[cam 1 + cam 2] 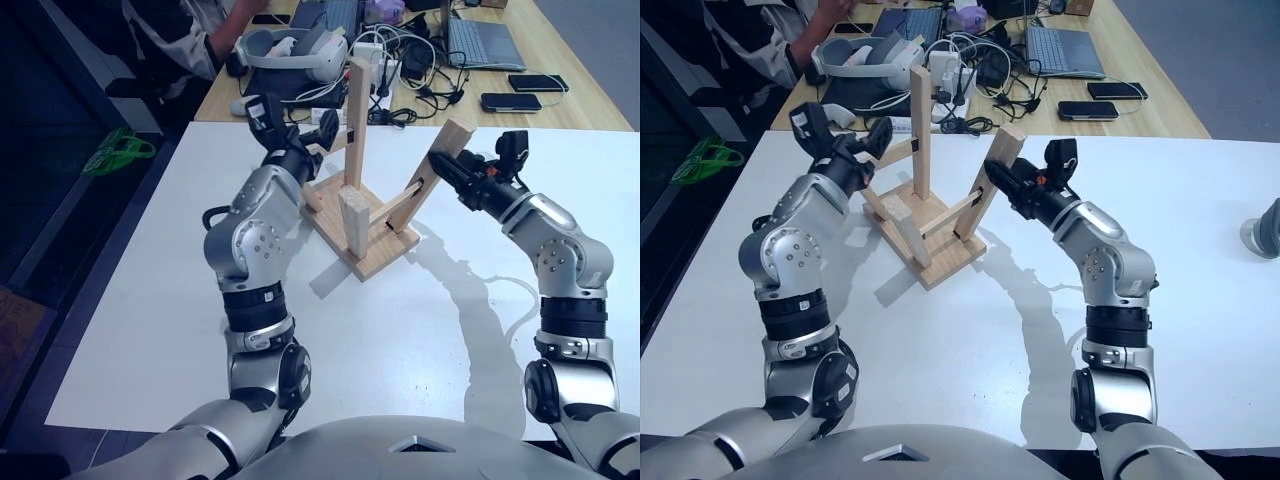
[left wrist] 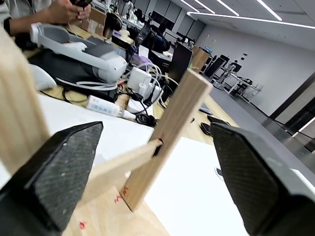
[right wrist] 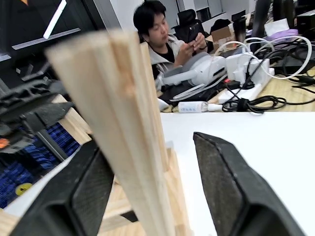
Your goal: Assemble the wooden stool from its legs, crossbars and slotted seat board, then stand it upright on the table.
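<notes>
The seat board [image 1: 378, 255] lies flat on the white desk [image 1: 400, 350], underside up, so that the legs can be set in from above. A near leg [image 1: 352, 225] stands on its front half and a tall leg [image 1: 357, 120] rises upright from its far side. At the right edge of the seat board a tilted leg [image 1: 415, 195] leans outward and is judged not fully seated. The right pincer [image 1: 447, 165] is placed astride this leg, released: one finger [image 3: 88, 196] is at the wood and the other stands apart, presumably for straightening. Beyond the left edge of the seat board the left pincer [image 1: 292, 118] is spread wide about a crossbar [image 2: 123, 164] that joins the tall leg, gripping nothing.
</notes>
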{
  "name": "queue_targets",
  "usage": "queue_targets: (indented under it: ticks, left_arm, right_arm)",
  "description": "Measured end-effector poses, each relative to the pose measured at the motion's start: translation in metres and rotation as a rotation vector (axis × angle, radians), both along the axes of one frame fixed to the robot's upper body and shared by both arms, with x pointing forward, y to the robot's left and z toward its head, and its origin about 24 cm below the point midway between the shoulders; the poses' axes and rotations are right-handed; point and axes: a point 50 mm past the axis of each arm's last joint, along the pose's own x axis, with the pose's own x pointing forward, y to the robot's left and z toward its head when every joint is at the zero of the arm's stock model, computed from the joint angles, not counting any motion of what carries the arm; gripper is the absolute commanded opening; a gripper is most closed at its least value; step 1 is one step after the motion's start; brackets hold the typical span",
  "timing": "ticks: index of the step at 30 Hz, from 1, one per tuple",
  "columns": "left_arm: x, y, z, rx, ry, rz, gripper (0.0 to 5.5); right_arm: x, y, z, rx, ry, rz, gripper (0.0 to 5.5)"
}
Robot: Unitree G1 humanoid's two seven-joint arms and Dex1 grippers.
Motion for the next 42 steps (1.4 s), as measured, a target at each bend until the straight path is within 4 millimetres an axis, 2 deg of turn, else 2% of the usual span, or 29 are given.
queue_targets:
  ticks: [3,6,8,11,13,15,18,19,20,23,25,26,28,29,33,38,42]
  left_arm:
    - [0.003,0.012,0.012,0.010,-0.038,0.024,4.05]
    - [0.004,0.019,0.018,0.024,-0.054,0.041,4.05]
    - [0.004,0.019,0.019,0.026,-0.056,0.039,4.05]
    - [0.002,0.023,0.022,0.048,-0.061,0.043,4.05]
    - [0.002,0.025,0.023,0.051,-0.064,0.044,4.05]
    - [0.003,0.025,0.026,0.051,-0.073,0.047,4.05]
    - [-0.001,0.031,0.037,0.067,-0.161,0.128,4.05]
    - [-0.004,0.034,0.042,0.118,-0.204,0.182,4.05]
    - [-0.008,0.035,0.042,0.155,-0.226,0.219,4.05]
    - [-0.017,0.040,0.024,0.185,-0.194,0.328,4.05]
    - [-0.020,0.037,0.021,0.185,-0.193,0.350,4.05]
    - [-0.020,0.036,0.022,0.184,-0.198,0.354,4.05]
    - [-0.020,0.035,0.023,0.184,-0.206,0.364,4.05]
    - [-0.019,0.034,0.022,0.181,-0.204,0.365,4.05]
    - [-0.017,0.028,0.021,0.171,-0.200,0.348,4.05]
    - [-0.015,0.028,0.018,0.136,-0.178,0.346,4.05]
    - [-0.014,0.041,0.013,0.110,-0.149,0.385,4.05]
  right_arm:
    - [-0.009,-0.011,0.022,0.076,-0.042,0.038,2.68]
    - [-0.012,-0.011,0.041,0.136,-0.084,0.087,2.68]
    - [-0.009,-0.017,0.057,0.197,-0.127,0.062,2.68]
    - [0.005,-0.030,0.084,0.317,-0.190,-0.066,2.68]
    - [0.011,-0.024,0.091,0.342,-0.197,-0.071,2.68]
    - [0.019,-0.010,0.098,0.332,-0.193,-0.039,2.68]
    - [0.035,0.013,0.139,0.268,-0.269,-0.013,2.68]
    - [0.038,0.020,0.150,0.214,-0.293,-0.012,2.68]
    - [0.042,0.024,0.152,0.171,-0.296,-0.023,2.68]
    - [0.055,0.024,0.139,0.078,-0.241,-0.061,2.68]
    - [0.057,0.023,0.125,0.048,-0.203,-0.069,2.68]
    - [0.057,0.023,0.112,0.024,-0.156,-0.053,2.68]
    - [0.051,0.026,0.062,-0.067,0.017,0.007,2.68]
    - [0.043,0.028,0.046,-0.102,0.059,0.051,2.68]
    - [0.022,0.036,0.040,-0.192,0.036,0.153,2.68]
    - [0.021,0.037,0.040,-0.167,0.035,0.138,2.68]
    - [0.031,0.034,0.041,-0.012,0.063,0.022,2.68]
